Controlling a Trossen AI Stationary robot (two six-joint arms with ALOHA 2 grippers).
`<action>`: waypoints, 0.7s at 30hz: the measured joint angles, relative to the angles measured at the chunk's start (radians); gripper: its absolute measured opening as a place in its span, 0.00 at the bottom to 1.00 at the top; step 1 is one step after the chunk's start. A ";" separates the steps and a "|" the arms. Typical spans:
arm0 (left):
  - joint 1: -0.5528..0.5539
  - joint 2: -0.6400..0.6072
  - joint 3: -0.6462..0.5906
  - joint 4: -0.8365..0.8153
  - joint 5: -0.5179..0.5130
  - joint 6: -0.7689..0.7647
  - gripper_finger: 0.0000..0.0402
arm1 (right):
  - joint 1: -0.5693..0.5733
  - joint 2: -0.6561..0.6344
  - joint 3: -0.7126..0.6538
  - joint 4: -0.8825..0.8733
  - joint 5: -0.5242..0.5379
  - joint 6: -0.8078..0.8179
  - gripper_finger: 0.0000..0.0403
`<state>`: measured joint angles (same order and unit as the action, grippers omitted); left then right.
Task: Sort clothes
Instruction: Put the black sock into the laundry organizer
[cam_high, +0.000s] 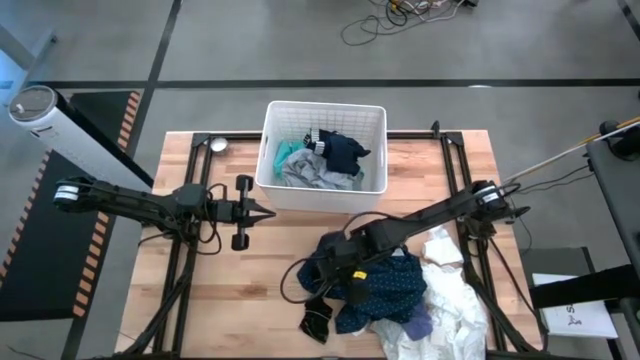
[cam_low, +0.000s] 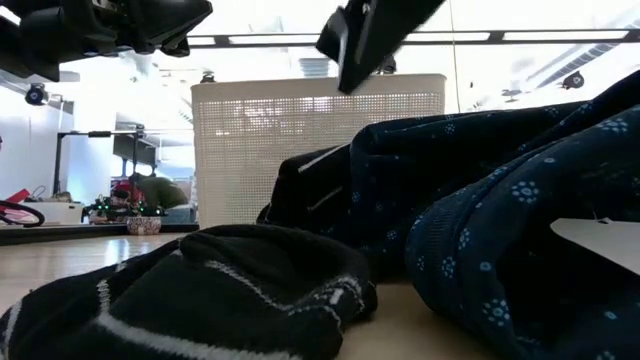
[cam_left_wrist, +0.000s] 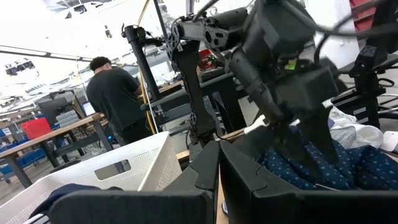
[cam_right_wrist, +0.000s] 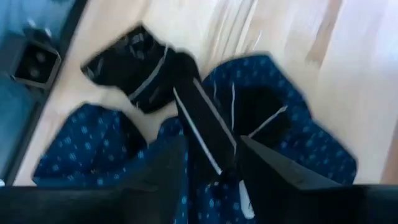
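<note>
Dark right pincer (cam_high: 345, 283): lower middle of the high view, low over the heap; in the right wrist view its two fingers (cam_right_wrist: 273, 171) stand apart with a black white-striped piece (cam_right_wrist: 199, 121) lying in the gap. They have not bitten on it yet.
Black striped piece: a narrow dark fold with thin white lines, lying across the blue dotted garment (cam_high: 390, 285) in the lower middle of the high view.
Second black striped piece (cam_low: 190, 300): filling the lower left of the low view, flat on the surface, just beside the dotted cloth.
White pieces (cam_high: 450, 300): crumpled at the lower right of the high view, touching the dotted garment; a purple bit (cam_high: 418, 325) shows at their edge.
Basket (cam_high: 375, 115): upper middle of the high view, white, already holding grey (cam_high: 305, 170), teal (cam_high: 285, 150) and navy printed (cam_high: 340, 150) clothes.
Wooden surface (cam_high: 250, 280): bare light planks to the left of the heap.
Left pincer (cam_high: 262, 212): left of centre in the high view, just beside the basket's near wall, fingers drawn together with nothing between them; this arm waits.
Background: a person in dark clothes stands at a bench far off in the left wrist view.
Step in hand: by my reading, picking one dark piece out of the unsorted heap.
Next move: needs the fingers to close on the striped fold alone, then a lift high enough to free it from the dotted cloth beneath before carrying it toward the basket.
</note>
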<state>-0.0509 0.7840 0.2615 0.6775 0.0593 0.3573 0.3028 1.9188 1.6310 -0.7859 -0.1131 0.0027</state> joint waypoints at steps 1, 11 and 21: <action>0.000 0.000 0.000 0.001 0.000 0.000 0.00 | -0.001 0.012 0.000 -0.001 0.000 0.000 0.38; 0.000 0.000 0.000 -0.006 0.000 -0.001 0.00 | -0.014 0.116 0.000 -0.032 0.002 -0.020 0.45; 0.000 0.000 0.000 -0.005 0.000 0.000 0.00 | -0.015 0.117 0.000 -0.042 0.009 -0.054 0.04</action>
<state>-0.0509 0.7837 0.2615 0.6724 0.0595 0.3569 0.2874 2.0359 1.6314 -0.8276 -0.1043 -0.0518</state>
